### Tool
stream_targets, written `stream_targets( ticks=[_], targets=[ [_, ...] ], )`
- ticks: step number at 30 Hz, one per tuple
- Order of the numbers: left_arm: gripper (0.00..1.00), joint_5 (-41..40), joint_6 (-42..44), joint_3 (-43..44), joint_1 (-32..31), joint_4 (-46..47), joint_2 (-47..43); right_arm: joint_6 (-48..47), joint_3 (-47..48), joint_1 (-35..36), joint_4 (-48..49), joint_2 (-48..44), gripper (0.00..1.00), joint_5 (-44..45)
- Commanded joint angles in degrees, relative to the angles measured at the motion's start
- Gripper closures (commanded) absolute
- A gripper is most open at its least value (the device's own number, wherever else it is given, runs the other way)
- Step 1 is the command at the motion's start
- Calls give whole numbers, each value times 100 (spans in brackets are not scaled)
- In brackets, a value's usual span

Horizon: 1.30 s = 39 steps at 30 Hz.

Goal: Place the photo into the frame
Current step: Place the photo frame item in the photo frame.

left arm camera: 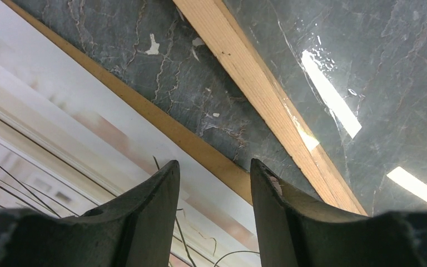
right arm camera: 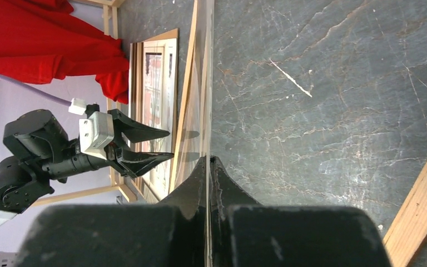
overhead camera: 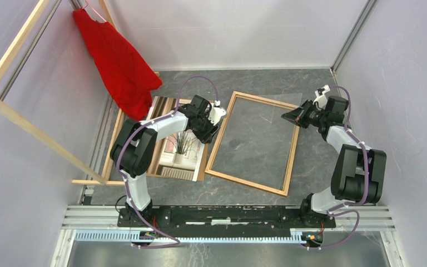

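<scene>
The photo (overhead camera: 180,147), a plant at a window, lies left of centre on a brown backing board (overhead camera: 203,167). The empty orange-brown frame (overhead camera: 292,161) lies flat beside it to the right. My left gripper (overhead camera: 207,133) hovers open over the photo's right edge. In the left wrist view its gripper (left arm camera: 213,167) straddles the edge of the photo (left arm camera: 44,128) and the board's rim (left arm camera: 161,119), with the frame's bar (left arm camera: 256,83) just beyond. My right gripper (overhead camera: 284,116) is shut on a clear sheet (right arm camera: 207,83), which it holds edge-up over the frame; its jaws (right arm camera: 208,160) pinch the sheet's edge.
A red cloth (overhead camera: 119,61) hangs from a pale wooden rack (overhead camera: 28,128) at the back left, and the rack's base runs along the photo's left side. Grey walls close in on both sides. The arms' mounting rail (overhead camera: 228,214) lines the near edge.
</scene>
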Motion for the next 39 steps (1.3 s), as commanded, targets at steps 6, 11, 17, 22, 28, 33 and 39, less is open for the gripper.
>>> stream_targets(
  ticks=[6,11,17,22,28,33,39],
  targets=[
    [44,-139,113,-109,-147,62,-200,-157,248,10,166,272,100,65],
    [44,-145,136,-130,-187,76,-190,-141,301,0,221,338,100,86],
    [45,-201,181,-179,-230,78,-181,-90,373,-2,390,357,100,103],
    [45,-212,181,-212,-247,89,-193,-30,380,2,454,422,100,145],
    [45,-241,190,-227,-255,89,-210,-135,450,0,269,585,100,234],
    [45,-246,214,-236,-265,91,-223,-240,533,-4,137,710,100,347],
    [45,-243,210,-229,-299,93,-225,-200,658,0,129,953,100,330]
  ],
)
